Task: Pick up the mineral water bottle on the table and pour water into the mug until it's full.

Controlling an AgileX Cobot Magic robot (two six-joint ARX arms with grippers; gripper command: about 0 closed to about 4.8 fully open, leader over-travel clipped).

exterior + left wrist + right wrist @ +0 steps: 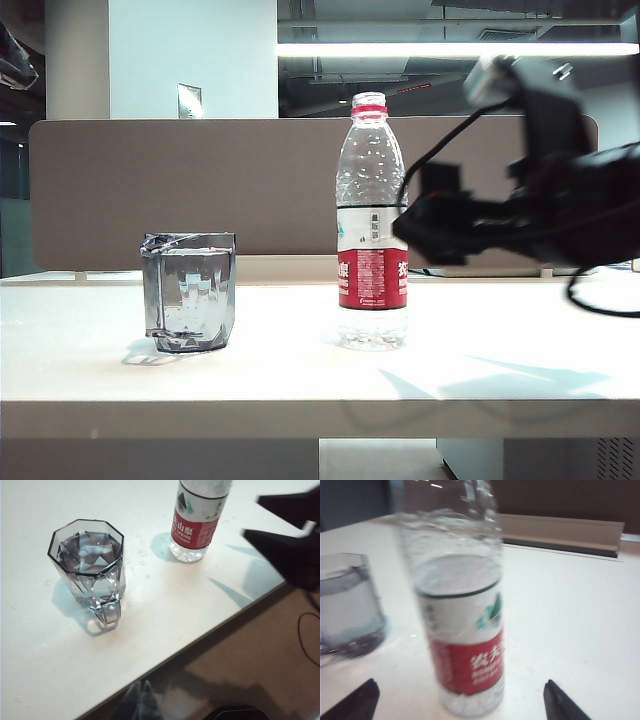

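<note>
Look past the work surface and you have a brown-grey divider panel (200, 190) running across the back, from 9 o'clock to 3 o'clock. Above it at 11 o'clock stands a pale wall or column (190, 55) bearing 1 small sign (189, 101). At 1 o'clock, 1 long ceiling light strip (450, 49) glows under dark ceiling fittings. Brown flooring (250, 655) lies below.

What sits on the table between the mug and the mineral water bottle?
Nothing solid: between the mug and the mineral water bottle the left wrist view shows only bare white table with a few small water droplets.
</note>
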